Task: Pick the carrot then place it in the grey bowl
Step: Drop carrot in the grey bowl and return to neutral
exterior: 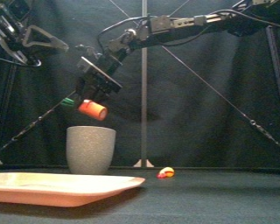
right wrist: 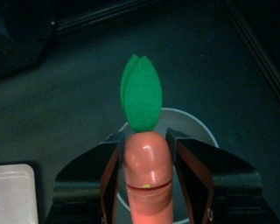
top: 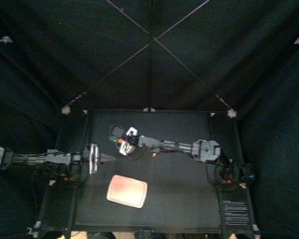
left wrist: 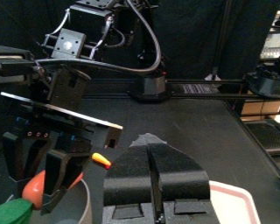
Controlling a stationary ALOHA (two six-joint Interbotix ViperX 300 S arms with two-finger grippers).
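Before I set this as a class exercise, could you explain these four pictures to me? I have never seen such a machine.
It is a robot with two black arms at a black table. One picture looks down from above, one looks level from the table's front, and one comes from each arm's wrist. On the table are a flat pink tray, a tall grey cup and a small toy. The right arm's tool holds a toy carrot above the cup. The left arm's tool is shut, empty, at the left side.
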